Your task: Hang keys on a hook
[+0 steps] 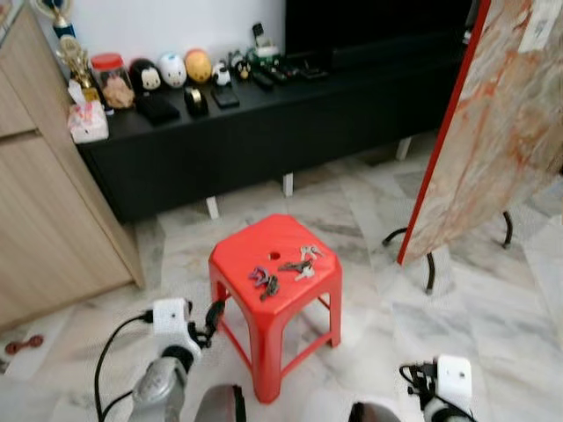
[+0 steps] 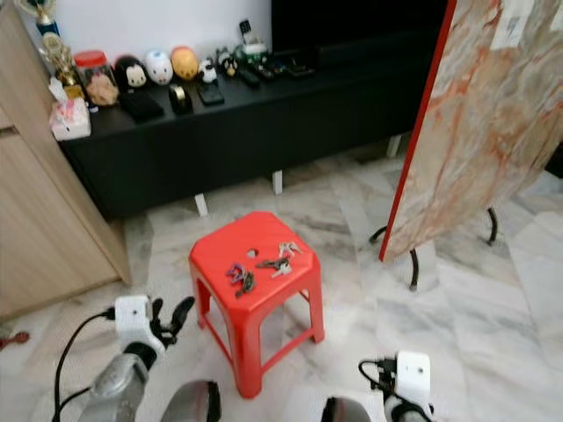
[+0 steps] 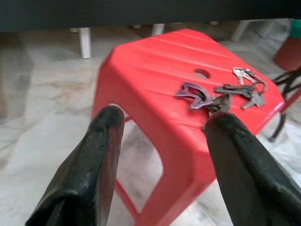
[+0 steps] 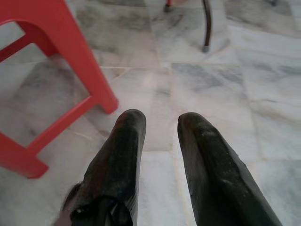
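1. The keys (image 1: 283, 267) lie in two bunches on top of the red stool (image 1: 237, 264), beside its centre hole.
2. The left claw (image 1: 212, 318) hovers released, fingers spread, just off the stool's left edge, pointed toward the keys but apart from them.
3. The right claw (image 4: 159, 123) hangs low over the marble floor (image 4: 244, 84) right of the stool, fingers parted, empty.

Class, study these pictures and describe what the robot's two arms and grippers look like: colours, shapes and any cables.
Each arm is silver and rounded, ending in a white boxy wrist block with black cable looping from it. The left gripper has two long black fingers, thick, rounded at the tips and slightly scuffed. The right gripper has the same pair of black fingers.
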`<state>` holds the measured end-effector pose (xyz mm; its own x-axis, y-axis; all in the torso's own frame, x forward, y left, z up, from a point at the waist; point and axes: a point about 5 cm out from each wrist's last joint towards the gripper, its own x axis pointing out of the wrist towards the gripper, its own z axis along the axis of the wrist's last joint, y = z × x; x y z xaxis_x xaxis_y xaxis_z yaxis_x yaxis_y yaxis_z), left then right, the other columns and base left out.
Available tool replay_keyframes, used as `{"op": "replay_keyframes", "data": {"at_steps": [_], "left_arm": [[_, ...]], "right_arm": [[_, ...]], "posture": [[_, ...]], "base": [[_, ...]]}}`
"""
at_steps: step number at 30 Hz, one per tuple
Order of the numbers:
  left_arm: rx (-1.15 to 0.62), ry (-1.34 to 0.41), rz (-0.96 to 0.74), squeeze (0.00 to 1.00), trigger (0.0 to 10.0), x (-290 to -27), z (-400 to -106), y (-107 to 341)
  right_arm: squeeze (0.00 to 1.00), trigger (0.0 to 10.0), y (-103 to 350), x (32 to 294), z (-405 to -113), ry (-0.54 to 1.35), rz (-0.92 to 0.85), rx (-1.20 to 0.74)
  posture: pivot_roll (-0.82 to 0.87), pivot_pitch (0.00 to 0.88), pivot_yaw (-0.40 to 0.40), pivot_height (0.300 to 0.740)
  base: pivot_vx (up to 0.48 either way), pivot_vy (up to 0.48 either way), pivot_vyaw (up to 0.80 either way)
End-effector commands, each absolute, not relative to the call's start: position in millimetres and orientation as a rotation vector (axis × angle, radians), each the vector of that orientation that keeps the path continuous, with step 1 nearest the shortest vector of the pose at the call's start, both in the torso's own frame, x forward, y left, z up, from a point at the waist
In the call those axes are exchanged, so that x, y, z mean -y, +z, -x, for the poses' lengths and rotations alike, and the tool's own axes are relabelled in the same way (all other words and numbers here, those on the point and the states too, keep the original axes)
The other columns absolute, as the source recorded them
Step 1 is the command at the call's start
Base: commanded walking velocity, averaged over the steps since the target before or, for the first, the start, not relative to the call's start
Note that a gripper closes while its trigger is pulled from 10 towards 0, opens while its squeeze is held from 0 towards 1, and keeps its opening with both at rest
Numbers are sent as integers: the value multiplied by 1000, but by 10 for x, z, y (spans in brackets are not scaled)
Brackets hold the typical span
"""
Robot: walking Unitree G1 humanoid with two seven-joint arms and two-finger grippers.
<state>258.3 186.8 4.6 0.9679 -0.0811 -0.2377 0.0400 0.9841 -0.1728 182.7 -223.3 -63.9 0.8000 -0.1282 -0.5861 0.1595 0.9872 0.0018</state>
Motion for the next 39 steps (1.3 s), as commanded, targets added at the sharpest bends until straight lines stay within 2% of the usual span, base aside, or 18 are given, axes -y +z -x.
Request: {"op": "replay_keyframes", "data": {"at_steps": [1,6,19,31,39], "left_arm": [[-249,-64,152,0,10000,-1885,-2575,39],[-247,-75,134,0,10000,-1884,-2576,40],[-240,-67,134,0,10000,-1903,-2573,45],[-263,-56,117,0,10000,-1921,-2586,28],[-268,11,98,0,10000,-1997,-2631,36]], "right_arm": [[0,10000,-650,2256,-1803,-164,-57,-635],[0,10000,-658,2241,-1797,-157,-59,-639],[0,10000,-661,2228,-1803,-152,-58,-643],[0,10000,-687,2212,-1769,-144,-73,-659],[0,10000,-701,2219,-1740,-138,-79,-670]], "posture": [[-22,0,-45,620],[-18,0,-46,620],[-17,0,-46,620],[-27,0,-41,620],[-34,0,-43,620]], "base": [[240,0,0],[266,-108,0],[302,-352,0],[0,0,0],[0,0,0]]}}
